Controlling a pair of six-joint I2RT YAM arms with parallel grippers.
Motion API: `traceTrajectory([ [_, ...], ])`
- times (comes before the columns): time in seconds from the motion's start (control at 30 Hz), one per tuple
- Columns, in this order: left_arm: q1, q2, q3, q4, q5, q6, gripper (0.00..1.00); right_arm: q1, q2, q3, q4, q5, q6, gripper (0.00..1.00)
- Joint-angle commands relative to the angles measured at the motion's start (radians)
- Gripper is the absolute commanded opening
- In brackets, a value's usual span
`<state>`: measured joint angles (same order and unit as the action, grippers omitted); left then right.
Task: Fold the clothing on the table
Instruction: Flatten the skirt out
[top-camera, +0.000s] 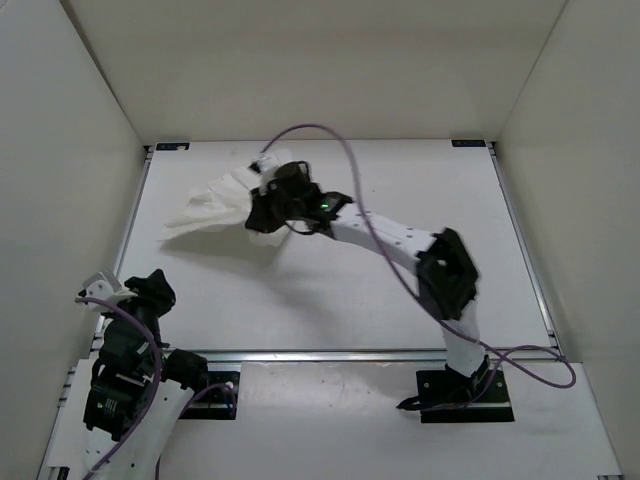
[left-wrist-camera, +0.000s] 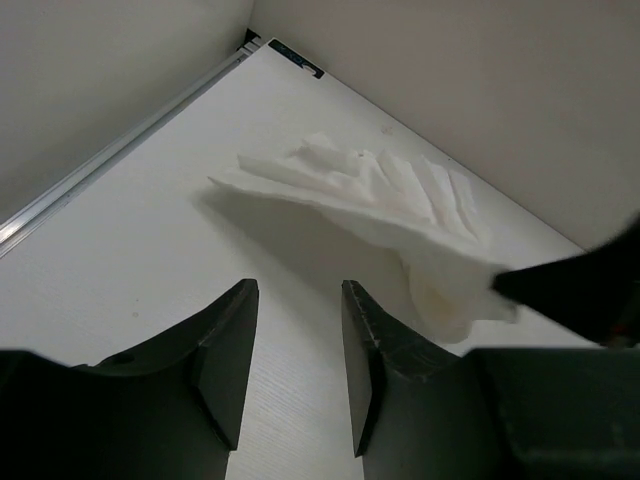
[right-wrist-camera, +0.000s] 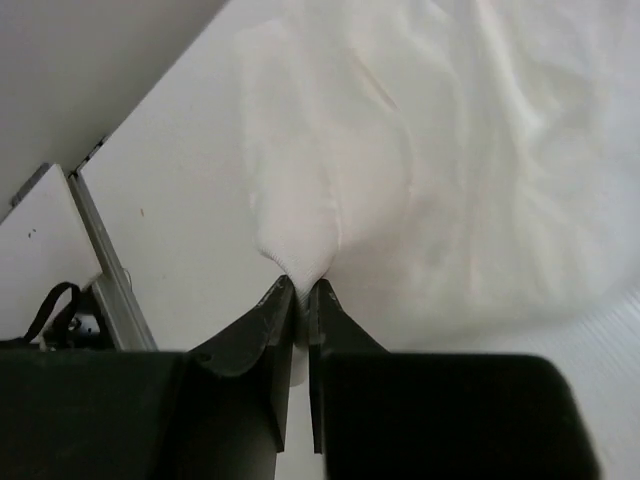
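Reaching across the table's (top-camera: 330, 300) far left, the right hand (right-wrist-camera: 298, 288) pinches the clothing (top-camera: 212, 207).

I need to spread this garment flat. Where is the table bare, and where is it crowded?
Bare: the table's right half, from the right arm to the right rail, and the near-middle strip between both arms. Crowded: far left, where the right gripper pinches the bunched clothing; the left gripper hovers open near-left.
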<state>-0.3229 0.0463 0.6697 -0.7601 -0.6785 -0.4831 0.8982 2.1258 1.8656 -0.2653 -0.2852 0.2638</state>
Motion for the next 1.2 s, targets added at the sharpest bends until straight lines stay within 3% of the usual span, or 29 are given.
traceTrajectory([
  [0.0,0.015,0.009,0.019,-0.015,-0.01,-0.006,0.5,-0.155,-0.376,-0.402,0.282,-0.011,0.251,0.0],
  [0.03,0.007,0.004,0.016,-0.007,-0.009,0.0,0.5,-0.215,-0.506,-0.603,0.381,0.015,0.338,0.0],
  [0.13,0.005,0.013,0.018,0.014,0.032,0.026,0.52,-0.359,-0.726,-0.949,0.417,0.057,0.494,0.0],
  [0.33,-0.001,0.118,0.021,0.09,0.226,0.096,0.47,-0.469,-1.004,-1.331,0.379,0.061,0.584,0.0],
  [0.4,0.015,0.154,0.005,0.099,0.263,0.112,0.51,-0.461,-1.035,-1.332,0.358,0.048,0.552,0.0],
  [0.5,0.012,0.145,0.017,0.09,0.223,0.1,0.52,-0.401,-0.971,-1.189,0.267,-0.052,0.416,0.0],
  [0.6,0.021,0.118,0.013,0.073,0.185,0.074,0.53,-0.218,-0.774,-0.853,0.025,-0.1,0.248,0.0],
  [0.73,0.022,0.077,0.024,0.048,0.129,0.044,0.52,-0.081,-0.552,-0.5,-0.087,-0.274,0.206,0.0],
  [0.83,0.027,0.038,0.021,0.045,0.1,0.031,0.53,-0.096,-0.402,-0.153,-0.132,-0.359,0.213,0.0],
  [0.9,0.025,0.037,0.019,0.031,0.093,0.025,0.52,-0.195,-0.357,0.077,-0.224,-0.291,0.233,0.0],
  [0.97,0.016,0.047,0.021,0.045,0.103,0.035,0.52,-0.322,-0.426,0.02,-0.21,-0.203,0.284,0.0],
  [1.03,0.021,0.059,0.018,0.05,0.129,0.041,0.53,-0.47,-0.585,-0.214,-0.103,-0.271,0.378,0.0],
  [1.1,0.019,0.067,0.016,0.07,0.151,0.051,0.54,-0.609,-0.711,-0.557,0.003,-0.276,0.416,0.0],
  [1.17,0.018,0.093,0.022,0.068,0.171,0.063,0.52,-0.651,-0.797,-0.742,-0.021,-0.243,0.397,0.0],
])
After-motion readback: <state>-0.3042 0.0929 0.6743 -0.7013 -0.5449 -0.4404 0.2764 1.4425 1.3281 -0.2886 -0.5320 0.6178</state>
